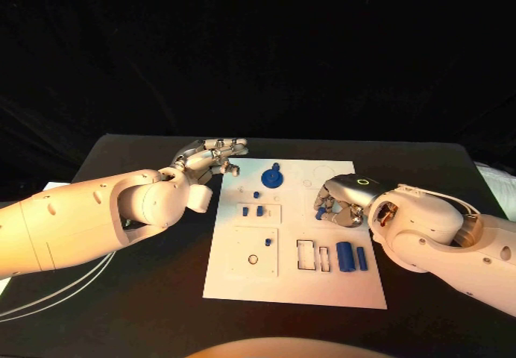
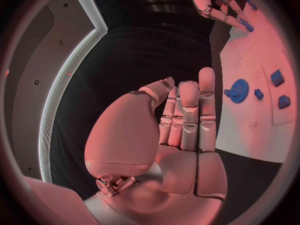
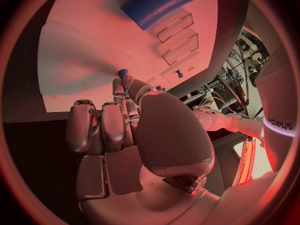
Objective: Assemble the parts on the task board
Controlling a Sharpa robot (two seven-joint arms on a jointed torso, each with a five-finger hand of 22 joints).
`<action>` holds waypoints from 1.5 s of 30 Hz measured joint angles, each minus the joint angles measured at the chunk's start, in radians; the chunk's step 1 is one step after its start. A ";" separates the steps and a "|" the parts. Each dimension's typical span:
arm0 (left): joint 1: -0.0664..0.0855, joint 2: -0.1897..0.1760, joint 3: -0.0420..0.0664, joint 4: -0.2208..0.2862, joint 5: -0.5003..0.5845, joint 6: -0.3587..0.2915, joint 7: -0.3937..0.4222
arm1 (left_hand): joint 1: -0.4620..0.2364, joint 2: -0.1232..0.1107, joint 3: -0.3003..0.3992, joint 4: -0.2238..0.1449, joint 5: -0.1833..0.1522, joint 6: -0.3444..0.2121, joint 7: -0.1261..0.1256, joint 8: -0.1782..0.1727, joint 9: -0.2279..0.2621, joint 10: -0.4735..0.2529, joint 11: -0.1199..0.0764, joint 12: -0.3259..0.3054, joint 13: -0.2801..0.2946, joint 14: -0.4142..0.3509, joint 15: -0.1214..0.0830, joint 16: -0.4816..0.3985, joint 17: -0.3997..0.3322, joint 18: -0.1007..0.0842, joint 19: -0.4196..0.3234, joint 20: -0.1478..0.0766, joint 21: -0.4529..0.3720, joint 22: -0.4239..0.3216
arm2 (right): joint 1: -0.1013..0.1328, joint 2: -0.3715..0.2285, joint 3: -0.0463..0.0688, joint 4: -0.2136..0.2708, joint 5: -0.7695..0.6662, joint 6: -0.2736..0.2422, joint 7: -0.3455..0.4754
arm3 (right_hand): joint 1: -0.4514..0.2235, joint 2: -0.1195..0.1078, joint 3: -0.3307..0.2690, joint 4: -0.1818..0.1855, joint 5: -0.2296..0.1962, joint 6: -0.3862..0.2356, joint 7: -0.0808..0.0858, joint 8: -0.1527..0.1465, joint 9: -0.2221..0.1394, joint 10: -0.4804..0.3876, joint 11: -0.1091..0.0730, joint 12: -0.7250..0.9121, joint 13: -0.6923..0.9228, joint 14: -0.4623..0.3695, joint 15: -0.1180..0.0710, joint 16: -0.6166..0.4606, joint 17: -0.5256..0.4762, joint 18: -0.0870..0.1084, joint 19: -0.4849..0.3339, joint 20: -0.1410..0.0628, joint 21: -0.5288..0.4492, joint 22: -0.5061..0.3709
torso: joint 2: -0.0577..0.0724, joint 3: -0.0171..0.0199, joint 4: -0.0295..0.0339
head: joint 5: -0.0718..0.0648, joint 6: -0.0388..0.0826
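Parts lie scattered on the board (image 1: 242, 276), and one, a small blue peg (image 1: 321, 214), sits pinched at the fingertips of your right hand (image 1: 342, 201), over the board's middle right. The right wrist view shows the peg (image 3: 124, 75) poking out just past the thumb and a finger, so the hold is on its upper end only. It looks like hard, smooth plastic, light and stiff; expect it to slip or tilt before it bends, so keep the pinch square across its sides and let the free end lead into the hole. Your left hand (image 1: 209, 160) hovers at the board's far left corner with fingers straight, side by side, holding nothing. Beyond its fingertips stands the gear (image 2: 238, 90), with two small blocks near it.
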State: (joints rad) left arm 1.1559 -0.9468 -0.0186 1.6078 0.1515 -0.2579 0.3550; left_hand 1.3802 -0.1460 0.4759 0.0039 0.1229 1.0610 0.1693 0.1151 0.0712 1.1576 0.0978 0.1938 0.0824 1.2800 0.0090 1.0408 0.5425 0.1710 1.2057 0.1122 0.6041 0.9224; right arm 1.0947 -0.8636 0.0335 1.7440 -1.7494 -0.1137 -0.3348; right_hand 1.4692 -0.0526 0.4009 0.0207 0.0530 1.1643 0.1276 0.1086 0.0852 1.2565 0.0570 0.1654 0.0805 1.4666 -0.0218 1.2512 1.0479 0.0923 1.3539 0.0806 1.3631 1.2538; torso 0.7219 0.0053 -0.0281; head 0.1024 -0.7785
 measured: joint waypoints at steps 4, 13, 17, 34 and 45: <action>0.000 0.001 0.000 -0.002 0.000 0.001 -0.001 | 0.000 0.000 0.000 0.000 0.000 0.000 0.000 0.000 0.000 0.000 0.000 0.000 0.000 0.000 0.000 0.000 0.000 0.000 0.000 0.000 0.000 0.000 | 0.000 -0.018 0.003 0.034 0.000 -0.020 -0.002 | 0.000 0.000 0.010 0.001 -0.002 -0.001 -0.001 0.000 0.000 0.005 -0.002 -0.009 -0.001 0.000 0.000 0.000 0.000 0.000 0.000 0.000 0.000 0.001 | 0.000 0.0006 0.0003 | 0.000 0.001; 0.000 0.002 0.000 -0.006 0.000 0.004 -0.004 | 0.000 0.000 0.000 0.000 0.000 0.000 0.000 0.000 0.000 0.000 0.000 0.000 0.000 0.000 0.000 0.000 0.000 0.000 0.000 0.000 0.000 0.000 | 0.013 -0.053 0.015 0.130 0.034 -0.062 -0.004 | -0.013 0.000 0.013 -0.001 -0.003 0.001 -0.011 0.000 0.000 0.002 -0.005 -0.021 -0.002 0.000 0.000 0.004 0.000 0.000 0.000 0.000 0.004 0.002 | -0.001 -0.0006 0.0001 | 0.000 0.004; 0.000 0.003 0.000 -0.006 0.000 0.006 -0.005 | 0.000 0.000 0.000 0.000 0.000 0.000 0.000 0.000 0.000 0.000 0.000 0.000 0.000 0.000 0.000 0.000 0.000 0.000 0.000 0.000 0.000 0.000 | 0.014 -0.046 0.016 0.160 0.052 -0.073 -0.004 | -0.023 -0.004 0.013 0.000 -0.004 0.000 -0.012 0.000 0.000 0.003 -0.007 -0.025 -0.002 0.000 0.000 0.004 -0.001 0.000 0.000 0.000 0.004 0.002 | 0.000 -0.0007 -0.0003 | 0.001 0.005; 0.000 0.009 0.000 -0.007 0.000 0.012 -0.009 | 0.000 0.000 0.000 0.000 0.000 0.000 0.000 0.000 0.000 0.000 0.000 0.000 0.000 -0.003 -0.003 0.000 0.000 0.000 0.000 0.000 0.000 0.000 | -0.046 0.122 0.001 0.156 0.116 -0.074 0.029 | -0.027 -0.008 0.017 0.001 -0.007 0.000 -0.012 0.000 0.000 -0.001 -0.003 -0.031 -0.003 0.000 0.000 0.004 -0.008 0.000 0.000 0.000 0.004 -0.004 | 0.001 -0.0024 0.0007 | 0.026 -0.008; 0.000 0.012 0.000 -0.007 0.000 0.013 -0.011 | 0.000 0.000 0.000 0.000 0.000 0.000 0.000 0.000 0.000 0.000 0.000 0.000 0.000 -0.002 -0.002 0.000 0.000 0.000 0.000 0.000 0.000 0.000 | -0.091 0.181 -0.015 0.110 0.129 -0.041 0.052 | -0.029 -0.010 0.017 0.001 -0.003 0.000 -0.011 0.000 0.000 0.000 -0.003 -0.036 -0.004 0.000 0.000 0.004 -0.011 0.000 0.000 0.000 0.004 -0.008 | 0.001 -0.0012 -0.0003 | 0.038 -0.018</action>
State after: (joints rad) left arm 1.1557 -0.9343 -0.0187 1.6006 0.1515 -0.2445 0.3440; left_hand 1.3801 -0.1460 0.4759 0.0039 0.1229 1.0611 0.1693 0.1151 0.0712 1.1576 0.0978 0.1938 0.0824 1.2776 0.0067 1.0408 0.5428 0.1709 1.2057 0.1122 0.6041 0.9226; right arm 1.0033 -0.6825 0.0181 1.8541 -1.6209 -0.1549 -0.2824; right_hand 1.4406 -0.0622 0.4182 0.0219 0.0504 1.1638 0.1165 0.1086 0.0852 1.2561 0.0543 0.1292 0.0762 1.4665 -0.0216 1.2548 1.0366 0.0923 1.3538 0.0807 1.3671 1.2454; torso 0.7233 0.0040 -0.0284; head 0.1404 -0.7960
